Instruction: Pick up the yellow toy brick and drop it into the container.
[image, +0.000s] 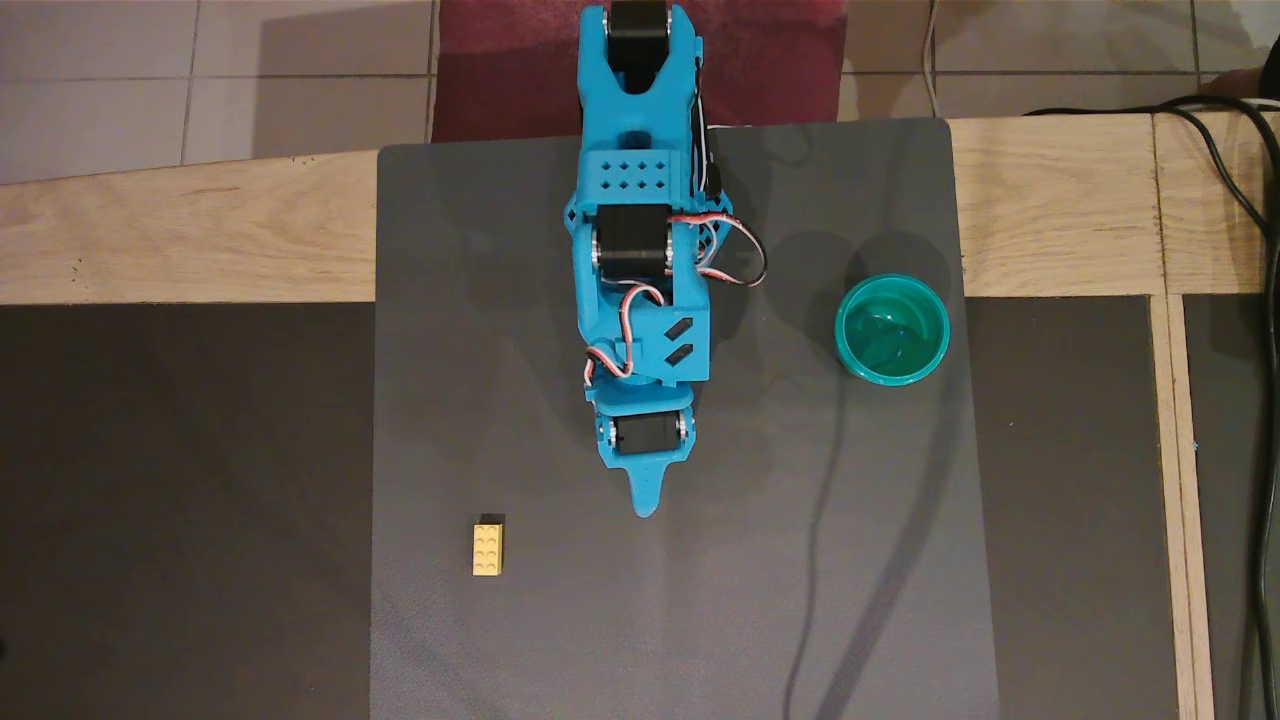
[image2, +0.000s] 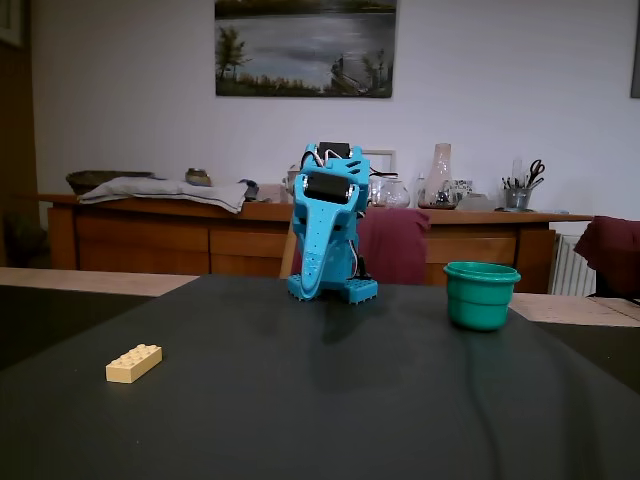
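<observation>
The yellow toy brick lies flat, studs up, on the grey mat near its front left in the overhead view; in the fixed view the brick sits low on the left. The container, a teal-green cup, stands upright at the mat's right side and looks empty; the fixed view shows the cup right of the arm. The blue arm is folded over the mat's middle. My gripper points toward the mat's front, its fingers together and holding nothing, well apart from both the brick and the cup. In the fixed view the gripper hangs tip-down just above the mat.
The grey mat lies over a wooden table with darker panels on both sides. Black cables run along the far right. Behind the table in the fixed view are a sideboard and chairs.
</observation>
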